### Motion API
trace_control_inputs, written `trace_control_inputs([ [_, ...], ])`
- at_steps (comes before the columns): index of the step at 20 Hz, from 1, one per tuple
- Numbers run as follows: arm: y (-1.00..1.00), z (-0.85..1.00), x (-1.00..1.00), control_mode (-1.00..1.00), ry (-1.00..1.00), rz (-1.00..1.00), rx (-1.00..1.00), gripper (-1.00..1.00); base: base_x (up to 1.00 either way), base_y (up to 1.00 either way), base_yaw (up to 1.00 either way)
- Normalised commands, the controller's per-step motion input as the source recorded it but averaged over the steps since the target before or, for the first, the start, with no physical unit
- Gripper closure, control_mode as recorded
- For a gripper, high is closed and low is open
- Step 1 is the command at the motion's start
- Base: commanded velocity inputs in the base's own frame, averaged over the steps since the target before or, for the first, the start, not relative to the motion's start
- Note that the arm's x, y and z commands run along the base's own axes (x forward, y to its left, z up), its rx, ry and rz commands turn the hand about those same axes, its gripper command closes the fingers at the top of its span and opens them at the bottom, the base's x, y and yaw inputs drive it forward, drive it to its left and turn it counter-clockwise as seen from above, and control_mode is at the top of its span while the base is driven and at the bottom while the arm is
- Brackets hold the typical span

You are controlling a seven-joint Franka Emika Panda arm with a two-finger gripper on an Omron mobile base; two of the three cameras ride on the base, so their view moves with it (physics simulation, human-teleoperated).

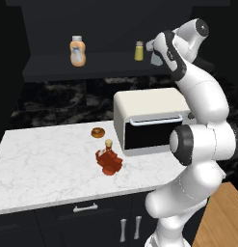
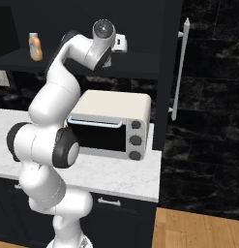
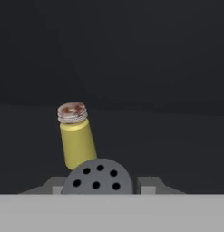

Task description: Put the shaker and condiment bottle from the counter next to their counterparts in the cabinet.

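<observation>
Grey perforated cap of the shaker (image 3: 98, 177) sits clamped between the jaws, upright, with the yellow shaker (image 3: 76, 141) just beyond on the cabinet shelf (image 1: 53, 67).

My arm (image 1: 202, 140): glossy white rounded shells w/ dark grey joint bands, round dark end caps, small grey fingertips (image 3: 147, 185) at the end.

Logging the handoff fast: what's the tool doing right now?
Tool: shut on the shaker, up at the cabinet shelf beside the yellow shaker.
</observation>
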Motion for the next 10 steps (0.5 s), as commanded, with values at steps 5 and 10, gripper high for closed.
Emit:
trace_control_inputs([
  [5,0.02,0.02,0.42,-1.00,0.00,0.04,0.00,1.00,0.00,0.00,0.00],
  [10,0.11,0.02,0.36,-1.00,0.05,0.02,0.00,1.00,0.00,0.00,0.00],
])
